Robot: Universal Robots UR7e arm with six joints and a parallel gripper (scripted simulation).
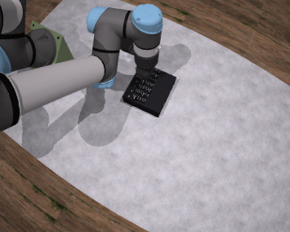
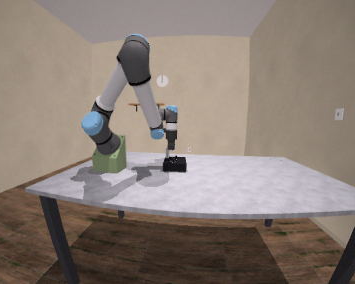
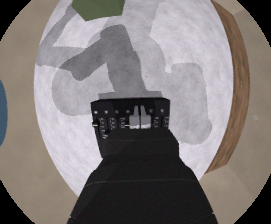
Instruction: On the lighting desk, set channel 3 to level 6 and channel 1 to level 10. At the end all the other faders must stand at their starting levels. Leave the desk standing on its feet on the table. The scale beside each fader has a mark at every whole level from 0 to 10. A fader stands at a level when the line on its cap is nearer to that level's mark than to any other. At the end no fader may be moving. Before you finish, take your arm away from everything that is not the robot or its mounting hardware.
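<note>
Hand (image 1: 145, 74) closed on nothing, fingers together as a poker over the lighting desk (image 1: 155, 95) faders, desk flat on tabletop (image 1: 219, 135).

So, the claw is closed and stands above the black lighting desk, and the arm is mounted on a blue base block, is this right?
Not quite: the base block is green, not blue, as the exterior view shows; only the arm's joint caps are blue. The rest holds: the claw is closed, holding nothing, above the black lighting desk.
</note>
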